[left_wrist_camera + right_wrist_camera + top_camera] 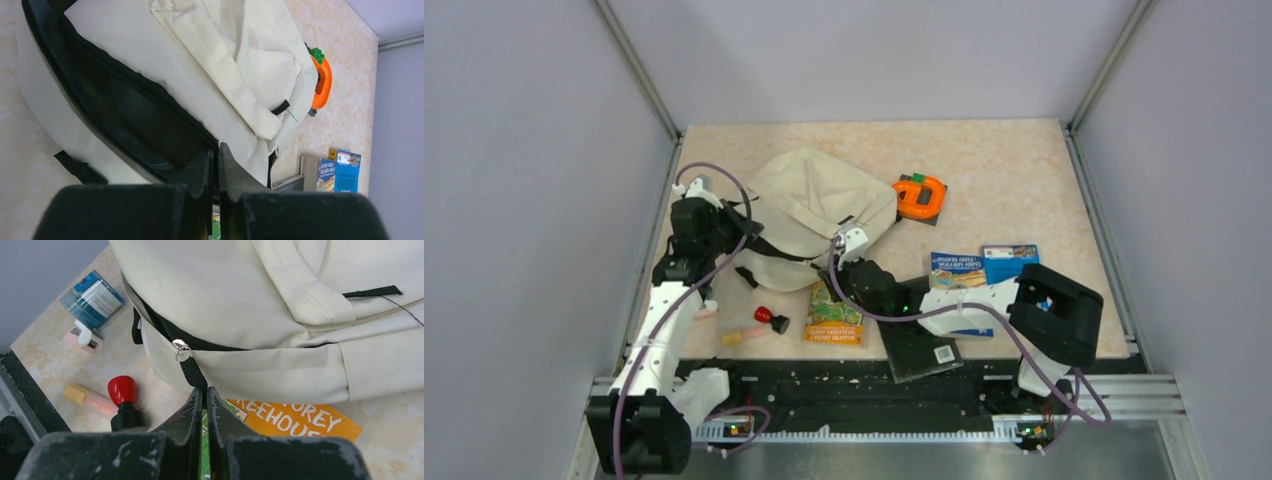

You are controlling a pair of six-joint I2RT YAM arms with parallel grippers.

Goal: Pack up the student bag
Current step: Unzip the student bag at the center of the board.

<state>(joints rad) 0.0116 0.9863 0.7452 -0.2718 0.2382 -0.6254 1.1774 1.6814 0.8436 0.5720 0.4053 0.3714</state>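
Packing looks barely begun: the student bag [809,205] lies between our grippers, left gripper [214,156] clenched on its opening edge, right gripper [205,394] pinching its zipper pull [192,371]; book [295,421] and stamp [122,390] beside the bag lie unpacked.

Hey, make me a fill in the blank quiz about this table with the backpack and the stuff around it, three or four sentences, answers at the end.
1. The right gripper pinches the black pull strap of the student bag's ___.
2. The left gripper clamps the bag's opened edge, where the lining showing inside is ___.
3. The C-shaped toy lying beyond the bag is mostly ___.
4. The stamp-like item near the bag has a ___ knob.

Missing words: zipper; black; orange; red.
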